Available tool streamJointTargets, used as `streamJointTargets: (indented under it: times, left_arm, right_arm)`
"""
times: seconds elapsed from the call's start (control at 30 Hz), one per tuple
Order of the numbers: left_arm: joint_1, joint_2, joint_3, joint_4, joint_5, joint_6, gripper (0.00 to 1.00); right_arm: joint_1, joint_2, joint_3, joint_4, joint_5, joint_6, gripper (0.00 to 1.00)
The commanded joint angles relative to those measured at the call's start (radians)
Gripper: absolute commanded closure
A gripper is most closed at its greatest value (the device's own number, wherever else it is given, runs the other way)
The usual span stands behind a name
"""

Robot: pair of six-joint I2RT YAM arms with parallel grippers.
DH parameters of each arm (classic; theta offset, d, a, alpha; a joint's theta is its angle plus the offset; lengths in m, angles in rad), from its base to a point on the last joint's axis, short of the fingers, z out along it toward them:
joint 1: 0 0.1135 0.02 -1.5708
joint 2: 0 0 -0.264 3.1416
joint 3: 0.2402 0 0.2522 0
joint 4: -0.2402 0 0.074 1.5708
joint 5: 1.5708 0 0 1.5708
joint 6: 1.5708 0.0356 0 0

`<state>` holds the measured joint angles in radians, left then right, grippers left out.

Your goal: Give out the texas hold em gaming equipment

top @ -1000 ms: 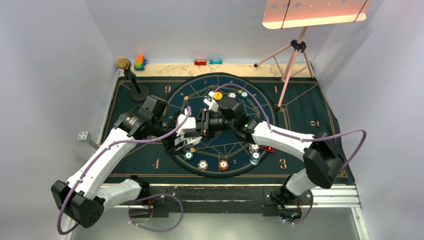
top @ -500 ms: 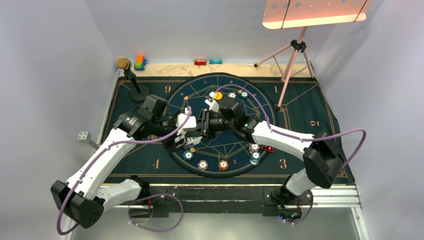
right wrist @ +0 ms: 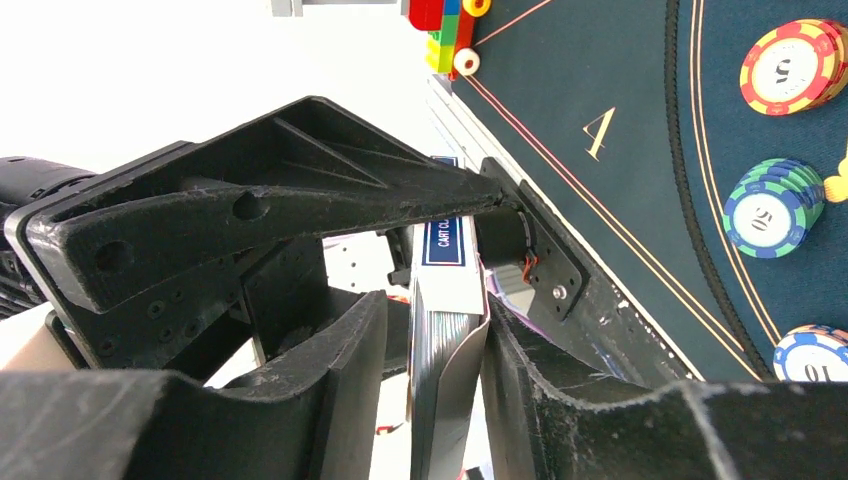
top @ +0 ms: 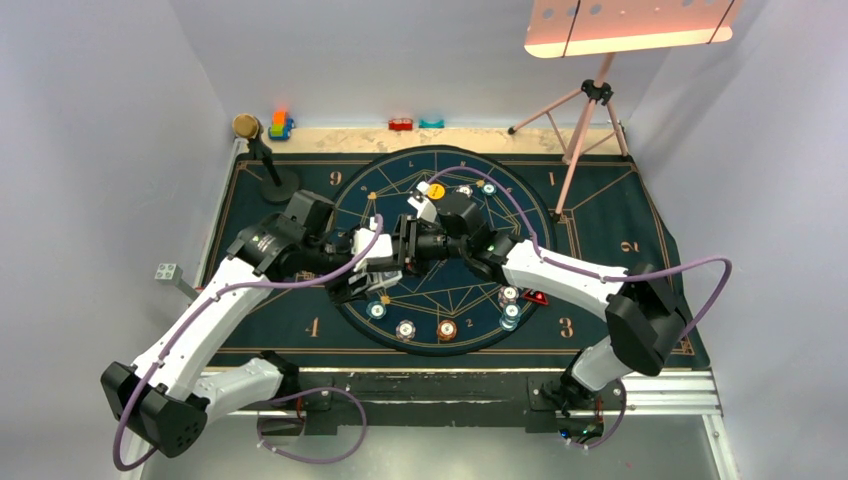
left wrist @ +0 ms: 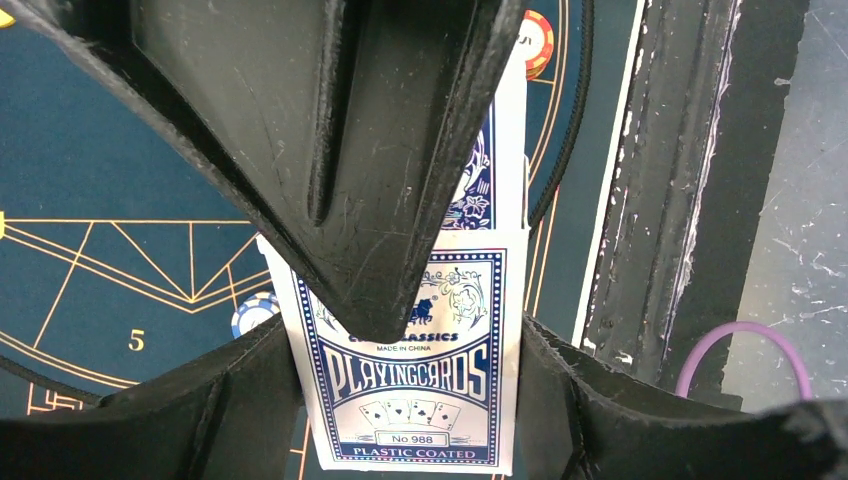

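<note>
One card box (left wrist: 405, 385), long axis gripper-to-gripper | our left gripper (left wrist: 405, 425) clamps it | right gripper (right wrist: 437, 335) straddles its flap end; we cannot tell contact

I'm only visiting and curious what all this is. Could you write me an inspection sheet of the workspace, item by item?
Surface: dark blue mat with a gold circle pattern.
Job's things: card box held above the mat where the two arms meet; poker chips and a yellow disc around the circle; red-black marker by the right-hand chips.
Clutter: microphone and toy blocks along the far edge.
Grippers: left gripper jaws shut on the box; right gripper jaws straddle its open end, grip unclear.
Cables: purple cable loops beside the arms.
Surroundings: pink tripod stand at far right; plain walls.
</note>
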<state>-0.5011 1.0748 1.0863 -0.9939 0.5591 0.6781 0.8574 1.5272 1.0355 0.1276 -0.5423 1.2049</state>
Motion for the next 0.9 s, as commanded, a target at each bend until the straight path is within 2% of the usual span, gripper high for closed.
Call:
streamJointTargets:
  times: [0.0, 0.37, 0.57, 0.87]
  left_arm:
    - [-0.006, -0.032, -0.003, 0.001, 0.006, 0.026, 0.56]
    - [-0.005, -0.052, -0.002, -0.021, 0.013, 0.011, 0.64]
    - [-0.005, -0.043, 0.012, -0.03, 0.014, 0.012, 0.71]
    - [-0.006, -0.017, 0.033, -0.068, 0.001, 0.015, 0.72]
  right_arm:
    - [0.005, -0.013, 0.028, 0.024, -0.018, 0.004, 0.57]
    - [-0.045, -0.114, -0.071, 0.01, -0.029, -0.041, 0.52]
    - [-0.046, -0.124, -0.055, -0.06, -0.03, -0.118, 0.52]
    - [-0.046, -0.13, -0.035, -0.101, -0.028, -0.168, 0.55]
